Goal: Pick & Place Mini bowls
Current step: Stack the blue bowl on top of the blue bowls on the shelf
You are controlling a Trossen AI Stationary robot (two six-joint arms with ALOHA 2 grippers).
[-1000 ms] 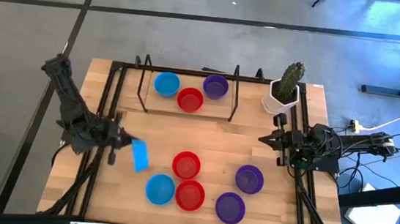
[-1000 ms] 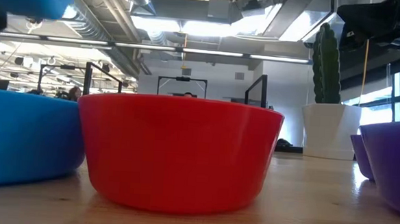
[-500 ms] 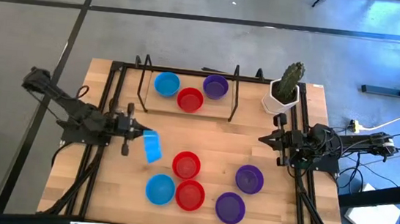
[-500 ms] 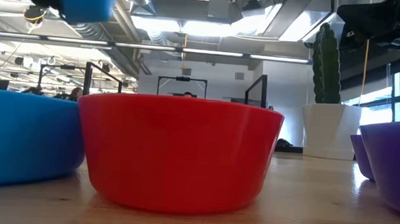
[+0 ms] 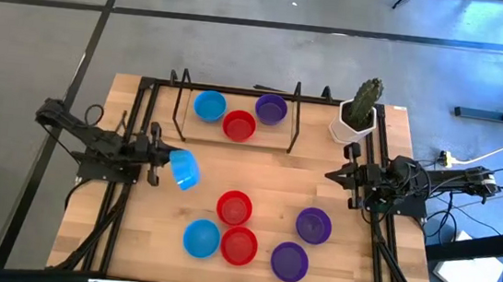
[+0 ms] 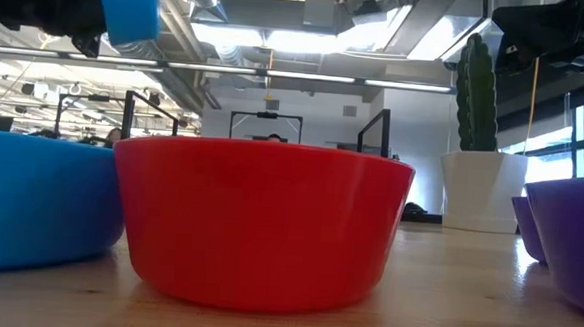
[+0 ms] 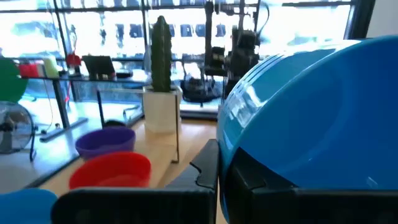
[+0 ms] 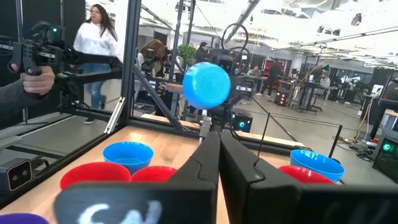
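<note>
My left gripper is shut on a bright blue mini bowl, held in the air over the table's left middle. The same bowl shows large in the left wrist view and high up in the low view. On the table stand two red bowls, a blue one and two purple ones, each on its base. A blue, a red and a purple bowl sit inside the far wire frame. My right gripper waits shut at the right side. My left gripper holds the blue bowl by its rim, pinched between the two fingers, which come level from the table's left. The bowl is lifted clear and tipped on its side, its round face toward the right arm.
A white pot with a green cactus stands at the far right corner. A black wire frame fences the far middle. Black rails run along the left and right sides. Bare wood lies between the frame and the near bowls.
My left gripper has carried the blue bowl toward the far edge, swinging out to the right and back a little. The wrist has turned, so the bowl now stands more edge-on in the low view. The right arm has kept still.
</note>
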